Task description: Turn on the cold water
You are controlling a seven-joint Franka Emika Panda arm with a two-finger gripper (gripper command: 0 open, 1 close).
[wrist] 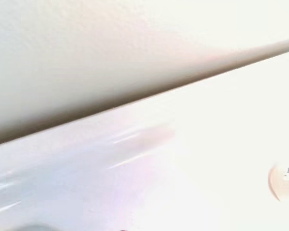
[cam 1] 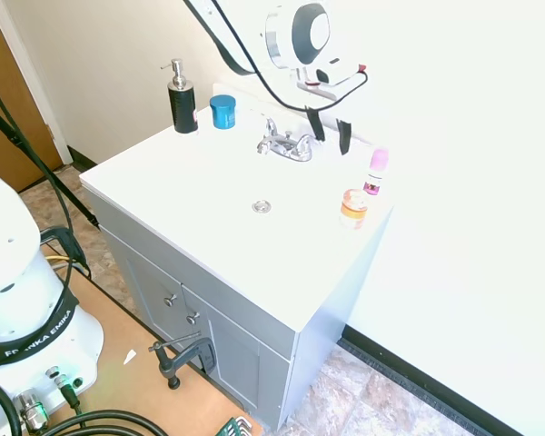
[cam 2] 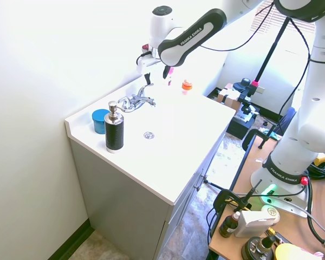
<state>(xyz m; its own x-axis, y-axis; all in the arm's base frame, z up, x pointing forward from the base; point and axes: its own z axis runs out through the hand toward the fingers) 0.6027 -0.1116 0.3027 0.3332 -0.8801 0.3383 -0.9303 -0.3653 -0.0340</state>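
the white vanity top (cam 1: pixel 191 195) is carrying everything, with the chrome faucet (cam 1: pixel 286 143) sitting at its back edge near the wall. the gripper (cam 1: pixel 330 130) is hanging just beside the faucet's pink-bottle (cam 1: pixel 377 171) side, fingers apart and holding nothing. the handle nearest it looks like the target; lowering to straddle that lever squarely, then turning gently, should avoid slipping off.

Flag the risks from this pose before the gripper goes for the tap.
1. The open gripper hangs beside the faucet, not over a handle; it could catch the spout or the wrong handle.
2. The pink-capped bottle and orange-lidded jar stand close by; a sideways correction could topple them.
3. The wrist view shows blurred wall and counter and part of an object at the right edge, but no handle.
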